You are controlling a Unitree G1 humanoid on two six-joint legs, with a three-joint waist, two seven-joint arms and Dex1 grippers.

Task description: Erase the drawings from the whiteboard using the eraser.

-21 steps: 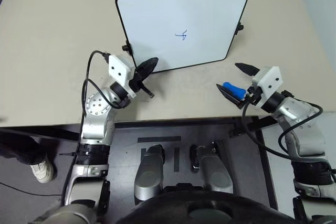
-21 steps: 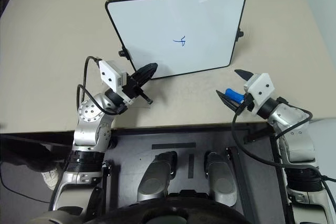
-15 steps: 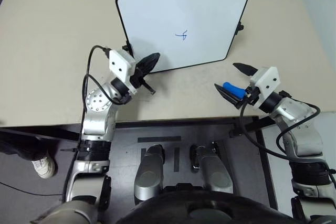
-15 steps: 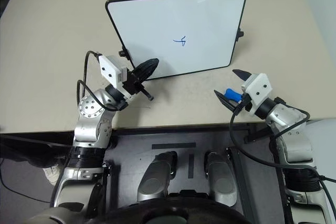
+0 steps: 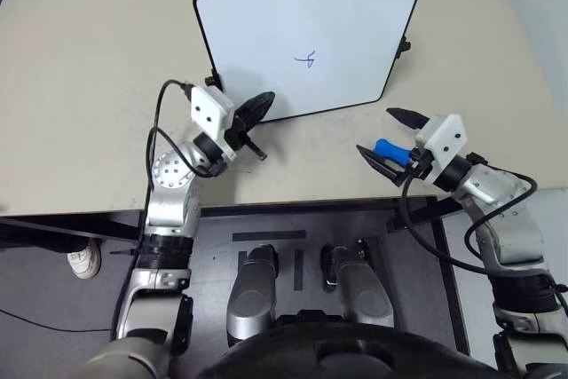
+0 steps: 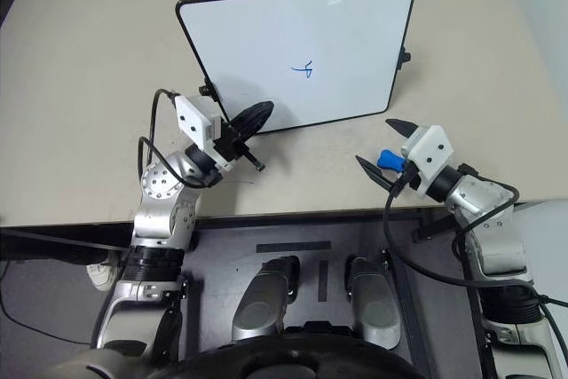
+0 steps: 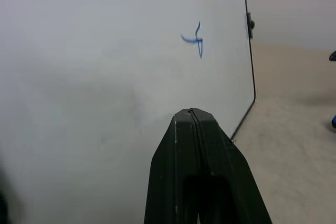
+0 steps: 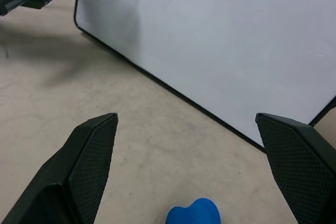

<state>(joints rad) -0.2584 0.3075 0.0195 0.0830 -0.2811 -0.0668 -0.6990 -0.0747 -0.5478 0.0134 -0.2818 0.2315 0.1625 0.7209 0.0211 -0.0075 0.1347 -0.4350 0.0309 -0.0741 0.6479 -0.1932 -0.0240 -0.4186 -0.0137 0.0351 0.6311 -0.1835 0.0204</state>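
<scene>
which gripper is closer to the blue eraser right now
Right. The eraser sits between the open jaws of the right gripper; the left gripper is across the table at the whiteboard's near corner.

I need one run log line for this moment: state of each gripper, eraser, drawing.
left gripper: shut, at whiteboard lower edge | right gripper: open, eraser between fingers | drawing: not erased

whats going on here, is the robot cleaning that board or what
Not yet. A large white whiteboard with a thin black frame stands on the beige table, and the small blue pen scribble is untouched. The right hand is spread wide, with the small bright blue eraser block between its fingers, short of the board. The left hand is shut, its tip over the board's near edge.
</scene>
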